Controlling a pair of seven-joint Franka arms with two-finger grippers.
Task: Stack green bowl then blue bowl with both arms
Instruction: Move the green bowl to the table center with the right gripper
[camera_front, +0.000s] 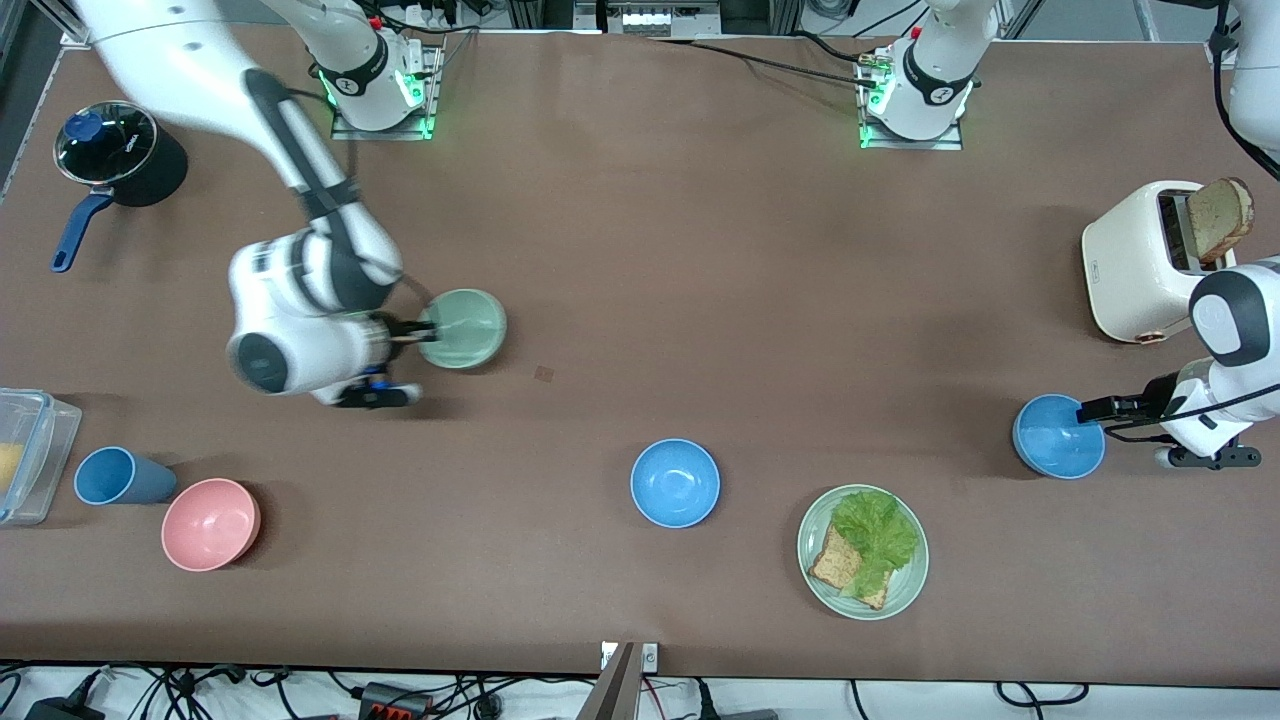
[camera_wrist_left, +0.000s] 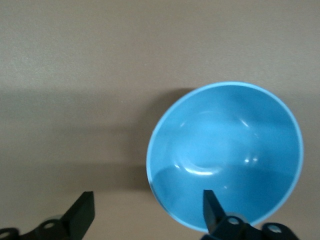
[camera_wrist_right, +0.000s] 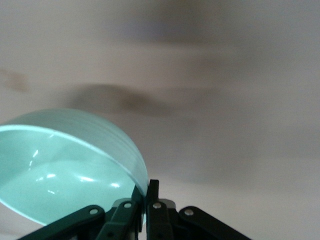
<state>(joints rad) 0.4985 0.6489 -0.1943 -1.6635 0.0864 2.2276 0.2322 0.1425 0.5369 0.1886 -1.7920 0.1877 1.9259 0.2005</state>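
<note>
The tabletop (camera_front: 640, 250) is being occupied by both arms. At the frame's left-centre, the green bowl (camera_front: 465, 327) is being pinched at its rim by the right hand (camera_front: 412, 331) and is tilted in the right wrist view. At the frame's right edge, one blue bowl (camera_front: 1058, 437) is being straddled by the spread left hand (camera_front: 1095, 409), one finger (camera_wrist_left: 212, 209) inside its rim. A second blue bowl (camera_front: 675, 483) is lying at lower centre.

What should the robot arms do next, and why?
Probably close the left gripper on the blue bowl: its fingers sit open astride the rim, one inside, one outside. The right gripper is already shut on the green bowl, which looks lifted and tilted.
</note>
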